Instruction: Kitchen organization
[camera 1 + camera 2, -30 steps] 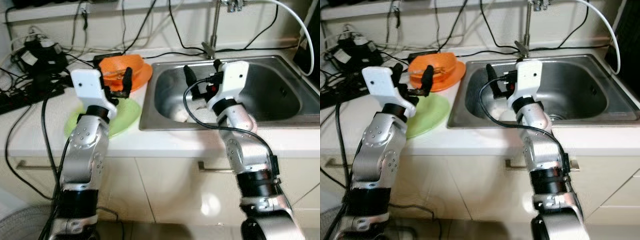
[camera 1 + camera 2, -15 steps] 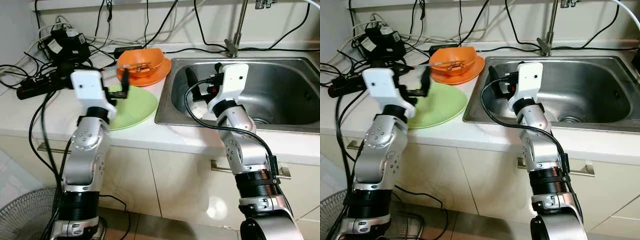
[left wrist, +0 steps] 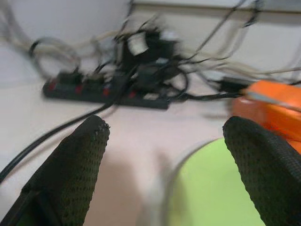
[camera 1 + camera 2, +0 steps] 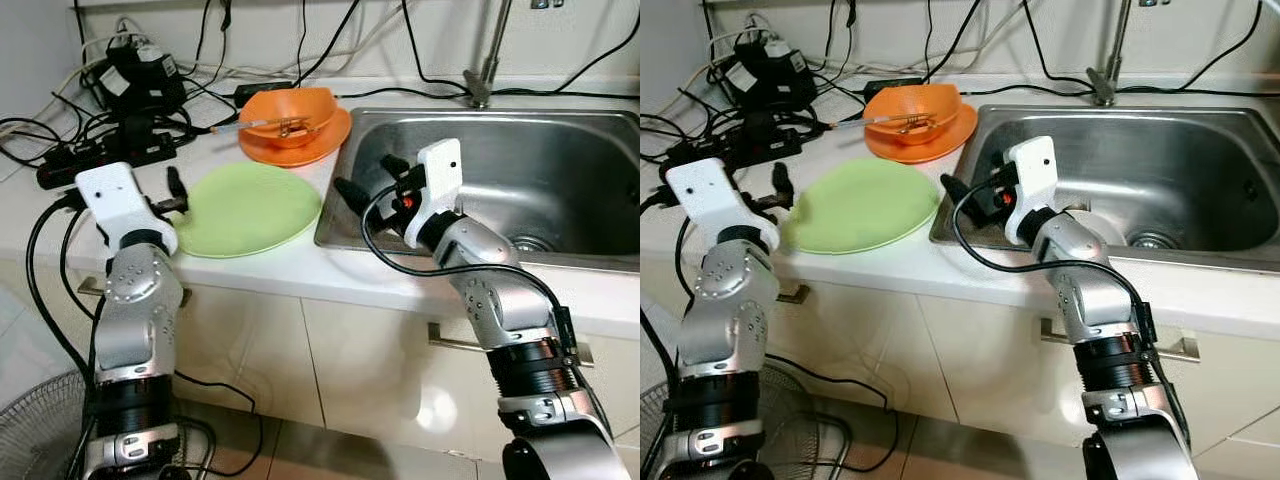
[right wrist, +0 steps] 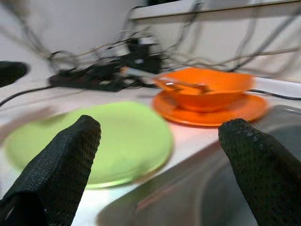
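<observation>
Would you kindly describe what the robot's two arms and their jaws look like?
Both arms are silver metal with rounded, dimpled joint housings and black ribbed collars lower down. Each wrist carries a white block-shaped housing. The left gripper and right gripper have long black fingers with a fine mesh-like texture. Black cables loop along both arms; the right wrist shows a small red spot.

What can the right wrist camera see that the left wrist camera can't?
Right wrist view alone: the whole orange bowl on its orange plate, sticks lying across the bowl, and the steel sink edge close by. Left wrist view alone: a close look at the black power strip with its red switches and the tangle of cables behind it. Both: the green plate on the white counter, with each open pincer's black fingers framing the picture. The left view catches just a sliver of orange.
</observation>
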